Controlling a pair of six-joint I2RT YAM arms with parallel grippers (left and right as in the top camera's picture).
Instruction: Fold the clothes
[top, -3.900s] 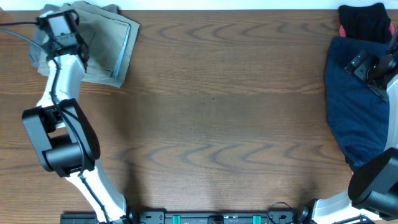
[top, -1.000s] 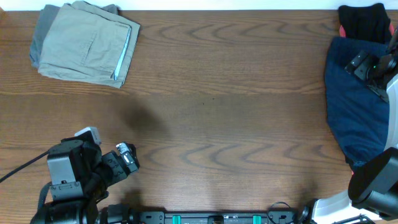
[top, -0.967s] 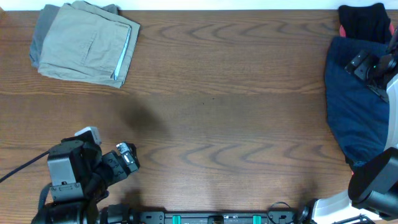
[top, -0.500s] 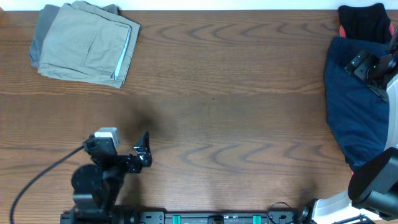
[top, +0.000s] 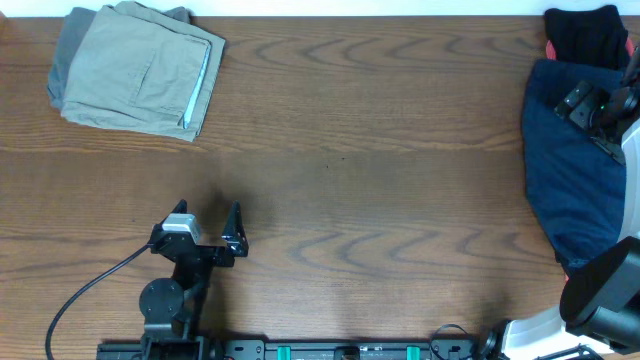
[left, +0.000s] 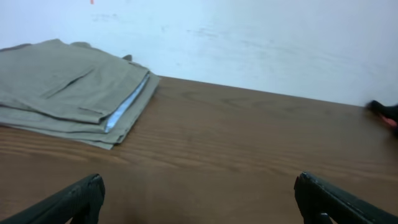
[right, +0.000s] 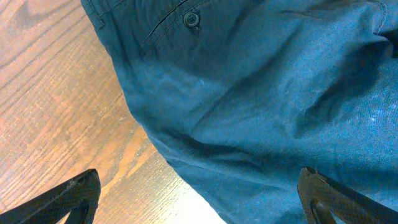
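From above, the folded beige shorts (top: 135, 70) lie in the far left corner of the wooden table (top: 350, 200), back pocket up, on top of a grey garment (top: 60, 80) that shows at their left edge. The left gripper (top: 235, 231) is near the front edge of the table, well apart from this pile; its jaws are spread wide and hold nothing. At the right edge lies the unfolded navy garment (top: 560, 190), with a black garment (top: 585, 35) just behind it. The right gripper (top: 590, 108) is over the navy garment.

In the left wrist view, the left gripper (left: 199, 205) is open over bare wood. The beige shorts (left: 68, 87) are far ahead on the left, by the white wall (left: 249, 37).

In the right wrist view, the right gripper (right: 199, 199) is wide open and grips nothing. The navy garment (right: 267, 93) fills most of the picture, wrinkled, with a button (right: 191, 19) near the top.
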